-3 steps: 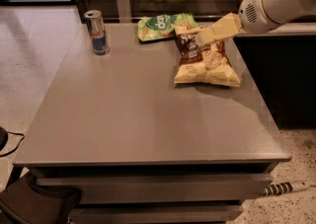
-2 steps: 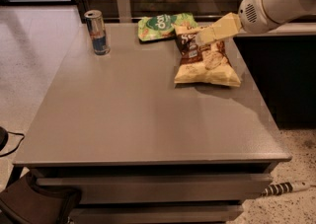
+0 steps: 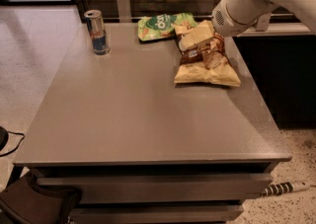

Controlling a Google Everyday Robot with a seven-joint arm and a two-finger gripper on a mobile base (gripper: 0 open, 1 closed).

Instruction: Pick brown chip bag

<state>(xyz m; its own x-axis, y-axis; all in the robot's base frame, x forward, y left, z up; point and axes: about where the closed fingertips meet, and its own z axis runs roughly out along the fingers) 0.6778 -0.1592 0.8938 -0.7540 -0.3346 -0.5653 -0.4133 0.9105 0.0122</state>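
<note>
Your brown chip bag [image 3: 207,67] lies on the table [image 3: 128,119], toward its 1 o'clock corner, and by the look of it is not yet lifted. The gripper [image 3: 196,37] sits over the bag's far end, reaching in from 2 o'clock; whether it has clamped the bag cannot be told. The green snack bag [image 3: 160,24] lies just beside at 11 o'clock, and the can [image 3: 97,33] is well apart at 10 o'clock. Securing and lifting remain.

Matt cream plastic gripper [image 3: 190,39] at the top of the crinkly, glossy brown chip bag [image 3: 207,67] — smooth satin-grey table [image 3: 138,114] beneath.
</note>
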